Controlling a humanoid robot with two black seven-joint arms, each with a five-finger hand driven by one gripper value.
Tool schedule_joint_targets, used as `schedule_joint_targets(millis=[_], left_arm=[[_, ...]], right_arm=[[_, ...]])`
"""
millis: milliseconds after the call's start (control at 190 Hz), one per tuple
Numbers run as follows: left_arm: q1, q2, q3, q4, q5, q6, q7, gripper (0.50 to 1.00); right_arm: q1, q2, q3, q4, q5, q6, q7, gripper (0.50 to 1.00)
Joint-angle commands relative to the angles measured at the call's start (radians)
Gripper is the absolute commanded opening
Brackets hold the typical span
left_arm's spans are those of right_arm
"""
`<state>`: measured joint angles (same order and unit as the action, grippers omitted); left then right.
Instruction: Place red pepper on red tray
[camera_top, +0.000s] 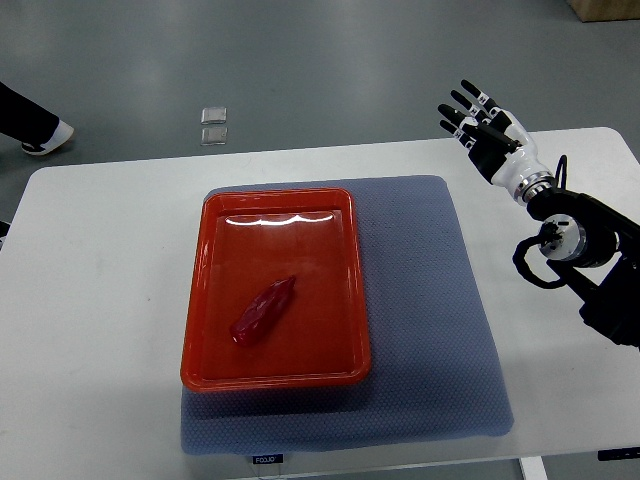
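Pepper (262, 311) lies inside the tray (215, 215), job looks done; right hand (487, 130) hangs clear, fingers (452, 112) spread, empty.

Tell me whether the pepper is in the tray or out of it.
In. The pepper lies inside the tray, within its rim; the right hand is open and away.

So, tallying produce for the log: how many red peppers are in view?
1. The red pepper lies inside the red tray, left of its centre. Nothing looks hidden.
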<state>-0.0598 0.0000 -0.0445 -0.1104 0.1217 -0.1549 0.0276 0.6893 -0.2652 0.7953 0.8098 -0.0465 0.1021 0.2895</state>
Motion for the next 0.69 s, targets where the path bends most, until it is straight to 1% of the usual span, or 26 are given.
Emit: schedule_joint_targets(millis=[0,164,396,680], left_arm=[[0.0,0.0,0.0,0.0,0.0,0.0,0.0,1.0],[0.0,0.0,0.0,0.0,0.0,0.0,0.0,1.0],[0.0,0.0,0.0,0.0,0.0,0.0,0.0,1.0],[0.0,0.0,0.0,0.0,0.001,0.002,0.0,1.0]], right_arm=[[-0.011,0.011,0.001,-0.001,0.086,-0.009,0.002,0.911],[-0.017,0.021,0.001,-0.011,0.094,-0.01,0.014,0.913],[-0.024,0.021,0.001,-0.049,0.083,-0.005,0.014,0.913],[-0.014,0.009,0.002,-0.066,0.082,-0.009,0.014,0.913]])
